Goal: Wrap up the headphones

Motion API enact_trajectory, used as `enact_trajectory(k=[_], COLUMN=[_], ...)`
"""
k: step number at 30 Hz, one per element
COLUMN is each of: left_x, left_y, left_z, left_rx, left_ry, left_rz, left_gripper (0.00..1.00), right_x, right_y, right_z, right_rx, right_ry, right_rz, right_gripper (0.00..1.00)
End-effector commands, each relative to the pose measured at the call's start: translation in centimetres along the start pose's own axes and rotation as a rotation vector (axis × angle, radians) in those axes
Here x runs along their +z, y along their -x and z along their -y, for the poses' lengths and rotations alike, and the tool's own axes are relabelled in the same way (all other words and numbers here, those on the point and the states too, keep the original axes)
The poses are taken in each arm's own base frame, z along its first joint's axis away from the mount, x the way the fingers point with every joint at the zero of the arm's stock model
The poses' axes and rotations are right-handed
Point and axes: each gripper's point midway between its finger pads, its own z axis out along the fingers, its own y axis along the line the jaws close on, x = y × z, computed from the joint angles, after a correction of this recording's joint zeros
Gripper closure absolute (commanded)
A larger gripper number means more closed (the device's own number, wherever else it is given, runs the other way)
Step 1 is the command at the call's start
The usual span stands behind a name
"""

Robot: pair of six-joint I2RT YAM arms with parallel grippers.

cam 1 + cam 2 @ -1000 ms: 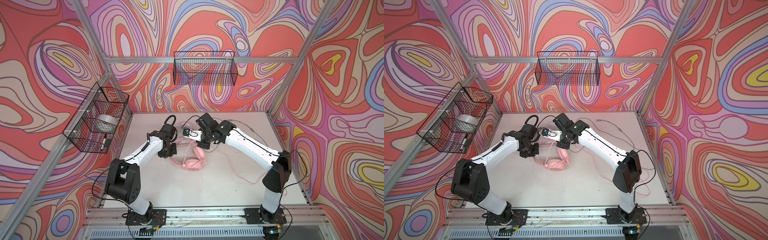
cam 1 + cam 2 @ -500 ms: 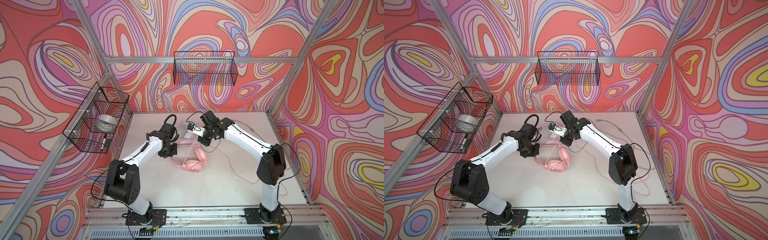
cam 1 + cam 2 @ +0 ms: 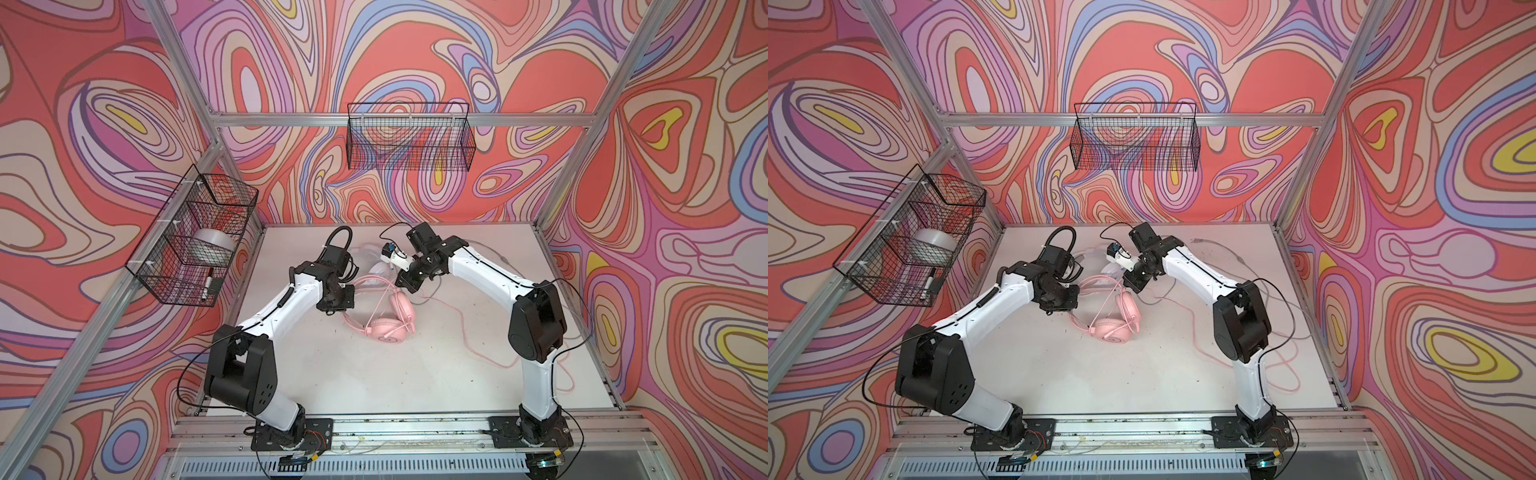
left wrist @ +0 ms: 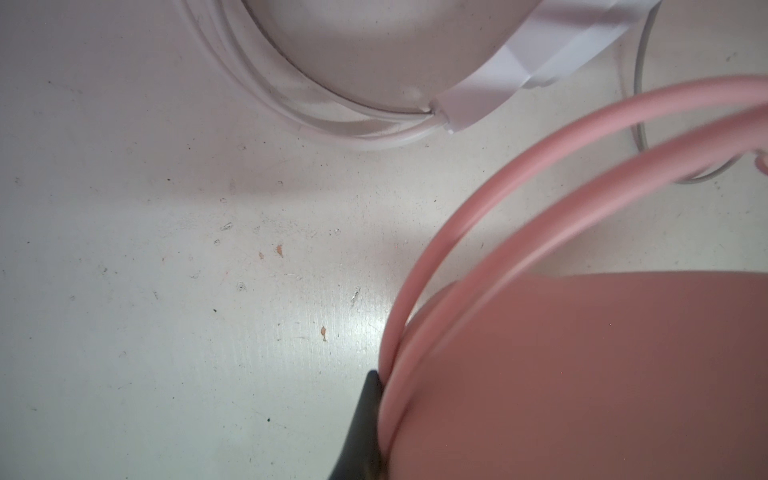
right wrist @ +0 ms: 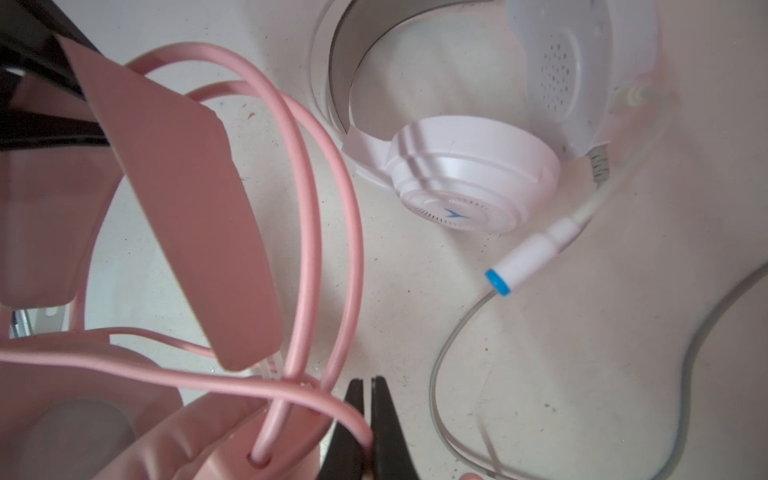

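The pink headphones (image 3: 390,328) (image 3: 1115,330) lie mid-table with their pink cable (image 3: 465,332) trailing off to the right. Behind them sit the white headphones (image 3: 376,266) (image 5: 469,178), whose blue-tipped boom mic (image 5: 498,282) and grey cable (image 5: 440,374) lie beside them. My left gripper (image 3: 336,301) (image 4: 384,395) is shut on the pink headband (image 4: 582,374); only one dark finger (image 4: 365,424) shows. My right gripper (image 3: 409,284) (image 5: 369,384) is shut on the pink cable (image 5: 249,386) close to the earcup. The white headband (image 4: 498,95) lies apart from the left gripper.
A wire basket (image 3: 409,141) hangs on the back wall. Another wire basket (image 3: 195,237) on the left wall holds a tape roll (image 3: 212,245) and a marker. Loose pink cable loops lie near the right arm's base (image 3: 561,374).
The right arm's elbow has swung inward and its gripper has drawn back a little with the pink cable, uncovering the rear pink earcup. The left arm has stayed put.
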Motion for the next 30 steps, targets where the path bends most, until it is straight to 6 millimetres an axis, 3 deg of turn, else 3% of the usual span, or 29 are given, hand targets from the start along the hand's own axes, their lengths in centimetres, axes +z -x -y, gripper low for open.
enact_trajectory(k=[1, 20, 30], left_x=[-1.0, -0.7, -1.2], left_y=[-1.5, -1.4, -1.3], left_z=[0.8, 1.8, 2.3], left_rx=[0.046, 0.029, 0.016], left_ry=[-0.049, -0.108, -0.140], left_rz=[-0.039, -0.038, -0.033], left_gripper=[1.00, 1.00, 1.00], right_x=[0.7, 3.3, 4.1], right_y=[0.1, -3.9, -6.0], right_z=[2.5, 4.4, 4.4], right_rx=[0.075, 0.274, 0.320], right_ry=[-0.019, 0.039, 0.052], right_rz=[0.054, 0.069, 0.064], right_gripper=[0.99, 0.87, 0.84])
